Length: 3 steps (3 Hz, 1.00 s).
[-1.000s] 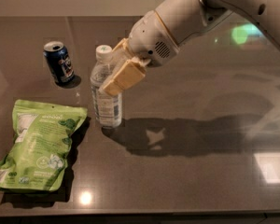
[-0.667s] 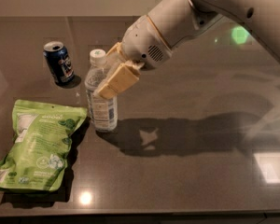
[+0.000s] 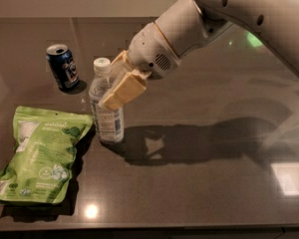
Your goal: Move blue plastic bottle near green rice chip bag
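The blue plastic bottle [image 3: 108,122], clear with a white cap and a blue-and-white label, stands upright on the dark table. Its base is right beside the top right corner of the green rice chip bag [image 3: 40,156], which lies flat at the front left. My gripper [image 3: 113,89] comes in from the upper right and is opening around the bottle's upper body. One tan finger [image 3: 124,89] crosses the front of the bottle, and the other is mostly hidden behind it.
A short dark-blue soda can [image 3: 63,66] stands behind and to the left of the bottle. The white arm [image 3: 229,19] reaches in from the upper right and casts a shadow on the table [image 3: 204,183] to the right of the bottle.
My gripper has carried the bottle a little to the left and nearer, so the bottle now stands closer to the bag. The bag and can have not moved.
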### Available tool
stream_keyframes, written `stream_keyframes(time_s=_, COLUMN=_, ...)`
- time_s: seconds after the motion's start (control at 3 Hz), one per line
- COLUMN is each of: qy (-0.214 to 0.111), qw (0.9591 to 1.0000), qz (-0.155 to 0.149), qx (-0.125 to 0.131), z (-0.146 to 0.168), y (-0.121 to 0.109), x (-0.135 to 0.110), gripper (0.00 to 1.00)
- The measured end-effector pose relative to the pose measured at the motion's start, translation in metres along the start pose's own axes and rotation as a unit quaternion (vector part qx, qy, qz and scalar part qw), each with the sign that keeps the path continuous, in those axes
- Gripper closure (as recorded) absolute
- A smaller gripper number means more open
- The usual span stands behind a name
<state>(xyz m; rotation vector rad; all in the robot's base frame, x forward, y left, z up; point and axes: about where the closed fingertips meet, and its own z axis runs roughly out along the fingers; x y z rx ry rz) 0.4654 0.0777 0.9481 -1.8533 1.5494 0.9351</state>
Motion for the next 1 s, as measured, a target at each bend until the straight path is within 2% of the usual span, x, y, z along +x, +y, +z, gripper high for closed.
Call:
stream_keyframes(time_s=0.33, qy=-0.009, qw=0.9999, qz=-0.007, qx=-0.004, z=-0.002, y=0.0, x=-0.0001, gripper=0.13)
stream_keyframes(time_s=0.67, qy=-0.008, qw=0.9999, qz=-0.008, qx=-0.005, z=-0.0004, y=0.0007, x=-0.0015, gripper=0.0)
stream_keyframes(time_s=1.0, qy=-0.008, qw=0.9999, qz=-0.008, qx=-0.005, z=-0.0003, y=0.0007, x=-0.0016, gripper=0.0)
